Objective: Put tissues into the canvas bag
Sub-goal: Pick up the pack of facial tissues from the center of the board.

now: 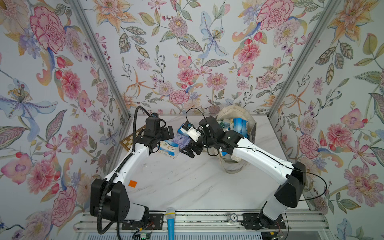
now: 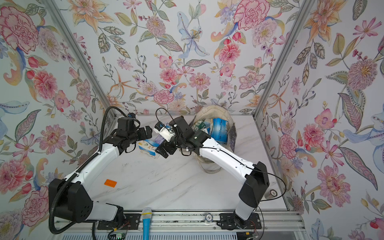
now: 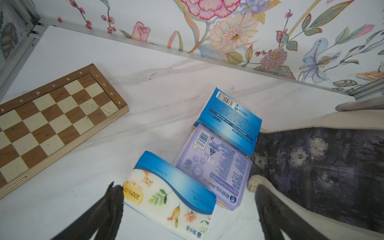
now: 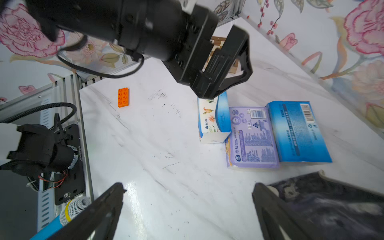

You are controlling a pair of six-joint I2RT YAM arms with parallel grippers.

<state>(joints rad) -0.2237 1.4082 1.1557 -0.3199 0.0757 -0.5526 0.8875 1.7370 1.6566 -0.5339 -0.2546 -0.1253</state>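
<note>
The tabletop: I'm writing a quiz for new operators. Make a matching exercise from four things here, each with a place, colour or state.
Things
1. lavender pack
2. chessboard
3. orange brick
4. canvas bag

Descriptions
A. brown and cream squares
B. mouth open, packs inside
C. lying flat, barcode side up
D. alone on the bare table, near side

Pairs: 1-C, 2-A, 3-D, 4-B

Glossy plastic wrap on the tissues [image 3: 170, 195]; matt cloth for the canvas bag [image 3: 322, 166]; smooth wood chessboard [image 3: 52, 124]; shiny marbled bench [image 4: 166, 145].
</note>
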